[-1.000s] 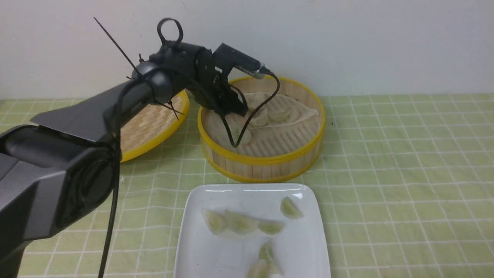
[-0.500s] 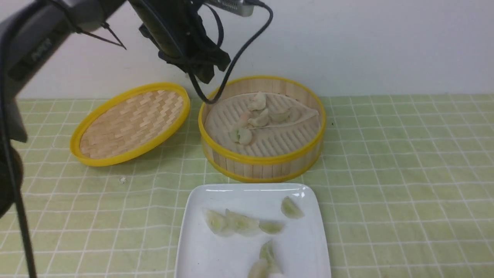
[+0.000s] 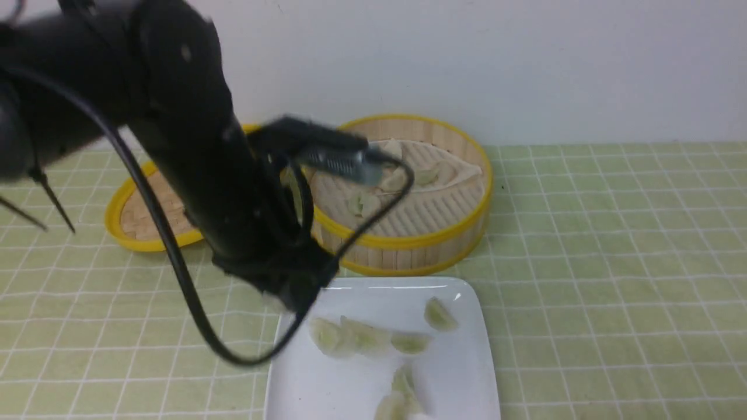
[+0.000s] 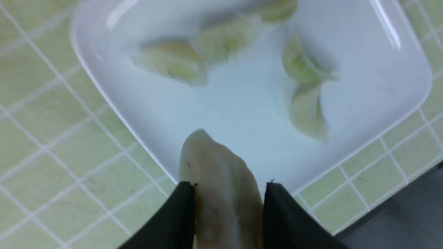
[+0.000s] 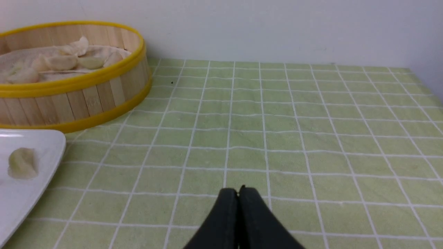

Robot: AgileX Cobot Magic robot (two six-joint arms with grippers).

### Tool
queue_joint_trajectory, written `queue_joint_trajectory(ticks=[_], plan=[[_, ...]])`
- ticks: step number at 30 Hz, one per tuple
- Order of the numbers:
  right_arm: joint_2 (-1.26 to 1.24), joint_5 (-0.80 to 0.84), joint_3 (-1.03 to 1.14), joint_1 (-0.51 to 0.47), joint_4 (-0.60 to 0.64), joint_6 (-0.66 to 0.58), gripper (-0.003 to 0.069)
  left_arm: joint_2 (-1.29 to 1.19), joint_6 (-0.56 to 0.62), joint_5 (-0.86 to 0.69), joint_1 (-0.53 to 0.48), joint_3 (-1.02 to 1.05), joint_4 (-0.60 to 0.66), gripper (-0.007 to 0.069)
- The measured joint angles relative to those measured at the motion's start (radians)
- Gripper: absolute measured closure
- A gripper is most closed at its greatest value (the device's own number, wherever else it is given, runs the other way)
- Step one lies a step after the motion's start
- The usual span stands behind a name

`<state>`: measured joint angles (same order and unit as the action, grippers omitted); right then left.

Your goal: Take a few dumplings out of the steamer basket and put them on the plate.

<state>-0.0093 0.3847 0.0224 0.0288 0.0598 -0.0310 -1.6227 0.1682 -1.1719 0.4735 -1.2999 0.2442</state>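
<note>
My left gripper (image 3: 292,294) hangs over the far left corner of the white plate (image 3: 467,361), blurred by motion. In the left wrist view it (image 4: 230,185) is shut on a pale dumpling (image 4: 221,173) that sticks out beyond the fingertips, above the plate's edge (image 4: 114,103). Several greenish dumplings (image 3: 362,337) lie on the plate. More dumplings (image 3: 365,204) rest on the liner in the steamer basket (image 3: 402,248) behind the plate. My right gripper (image 5: 238,189) is shut and empty, low over the cloth to the right of the basket (image 5: 86,100) and the plate (image 5: 20,197).
The shallow woven lid (image 3: 134,224) leans at the left of the basket, partly hidden by my left arm. A black cable (image 3: 192,315) loops down from the arm in front of the plate's left side. A green checked cloth (image 3: 613,262) covers the table.
My left gripper came up out of the basket with a dumpling, rose high, then swung down and toward me to the plate's far left corner. The right arm stayed still.
</note>
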Motion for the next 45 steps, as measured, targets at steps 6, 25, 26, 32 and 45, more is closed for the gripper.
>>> queue_joint_trajectory(ticks=[6,25,26,32,45], plan=[[0.000,0.001,0.000,0.000,0.000,0.000,0.0673,-0.044,0.023,0.231,0.096,0.190,0.029,0.0398],[0.000,0.001,0.000,0.000,0.000,0.000,0.0673,-0.194,0.024,0.413,0.110,0.143,0.066,0.0106],[0.000,0.001,0.000,0.000,0.000,0.000,0.0673,-0.194,0.014,0.373,0.110,0.116,0.066,0.0109],[0.000,0.001,0.000,0.000,0.000,0.000,0.0673,-0.157,-0.019,0.181,0.110,-0.077,0.049,0.0344],[0.000,0.001,0.000,0.000,0.000,0.000,0.0673,0.326,-0.022,0.261,0.109,-0.118,0.044,0.0631]])
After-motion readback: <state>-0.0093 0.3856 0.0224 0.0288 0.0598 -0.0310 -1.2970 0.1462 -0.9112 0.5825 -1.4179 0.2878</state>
